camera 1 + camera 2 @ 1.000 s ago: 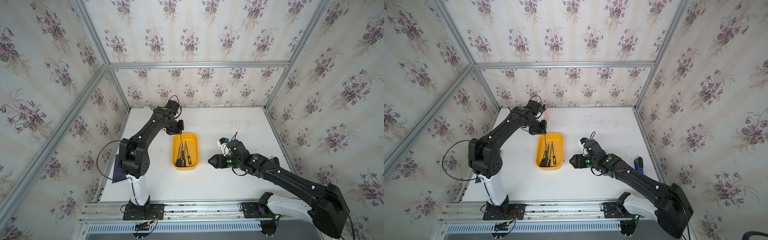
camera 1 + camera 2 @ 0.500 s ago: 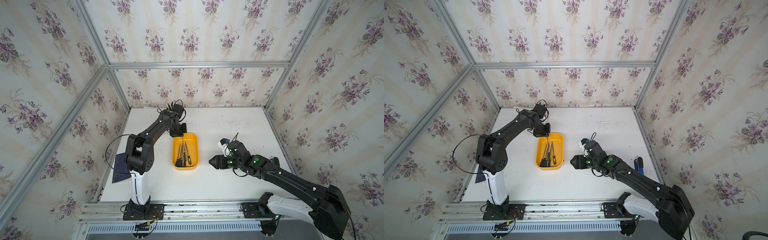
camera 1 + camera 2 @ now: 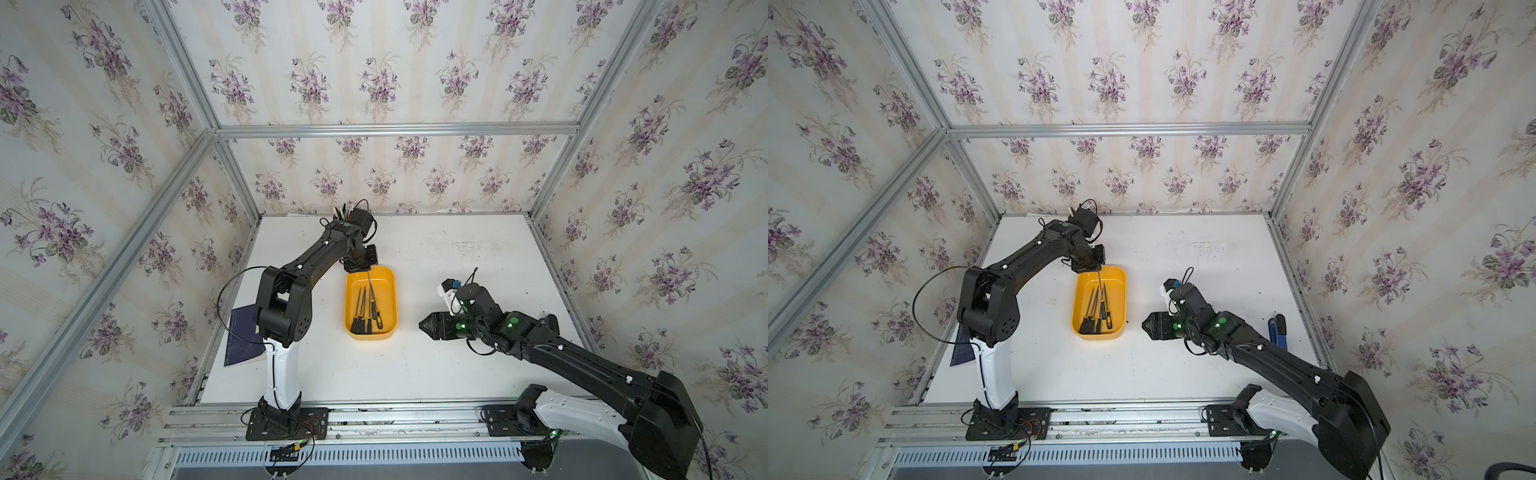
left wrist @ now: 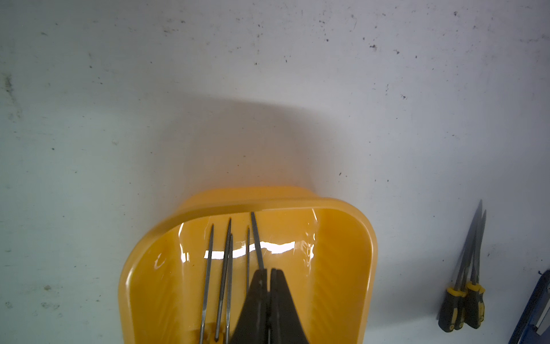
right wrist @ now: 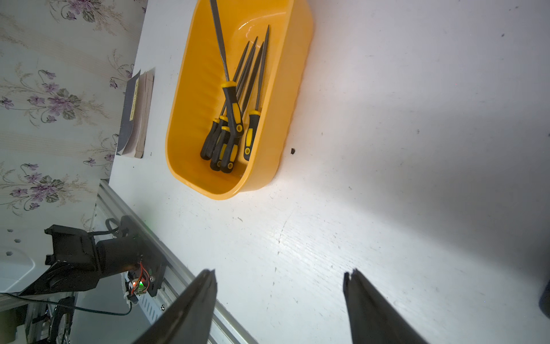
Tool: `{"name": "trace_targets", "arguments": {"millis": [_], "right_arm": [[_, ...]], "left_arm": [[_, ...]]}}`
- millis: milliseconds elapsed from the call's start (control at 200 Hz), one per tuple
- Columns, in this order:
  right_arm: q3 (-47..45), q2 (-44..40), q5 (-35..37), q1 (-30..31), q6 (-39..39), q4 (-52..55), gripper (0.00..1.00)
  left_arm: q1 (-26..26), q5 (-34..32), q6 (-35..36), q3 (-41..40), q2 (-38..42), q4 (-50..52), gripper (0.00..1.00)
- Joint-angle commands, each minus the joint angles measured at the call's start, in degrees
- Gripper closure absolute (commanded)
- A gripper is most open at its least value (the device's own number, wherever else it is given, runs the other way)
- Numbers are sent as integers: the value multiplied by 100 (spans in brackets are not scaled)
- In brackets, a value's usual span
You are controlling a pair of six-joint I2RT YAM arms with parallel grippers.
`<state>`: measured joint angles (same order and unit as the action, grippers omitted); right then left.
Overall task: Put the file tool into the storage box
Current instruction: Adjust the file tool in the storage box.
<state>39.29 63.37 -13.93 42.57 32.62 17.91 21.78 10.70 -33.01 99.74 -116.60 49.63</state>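
Pinching the file tool (image 5: 232, 107) by its slim steel blade, the left gripper (image 4: 268, 271) holds it slanted in the glossy, round-cornered yellow-orange storage box (image 5: 193, 98), black-and-yellow handle resting on other files (image 5: 250, 134), while the right gripper (image 5: 279, 271) gapes over the scuffed white counter (image 5: 387, 149).

Walls (image 3: 415, 75) papered in cream stripes with purple flower sprigs closed in the white desk (image 3: 457, 257) on three sides, and bare aluminium bars (image 3: 395, 129) ran along their joins and corners. The desk's surface was scuffed and flecked with dark specks (image 4: 372, 47), evenly lit, with only soft shadows. Slotted metal rails (image 3: 395, 415) lined the edge opposite the back wall.
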Motion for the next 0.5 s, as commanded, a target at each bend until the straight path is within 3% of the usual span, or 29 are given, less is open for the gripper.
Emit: {"name": "trace_targets", "arguments": {"millis": [0, 495], "right_arm": [[-6, -18, 63, -4, 6, -23, 27], [-49, -53, 91, -10, 44, -11, 27]], "left_arm": [[17, -112, -27, 75, -50, -68, 100], [85, -122, -101, 58, -117, -255, 100]]}}
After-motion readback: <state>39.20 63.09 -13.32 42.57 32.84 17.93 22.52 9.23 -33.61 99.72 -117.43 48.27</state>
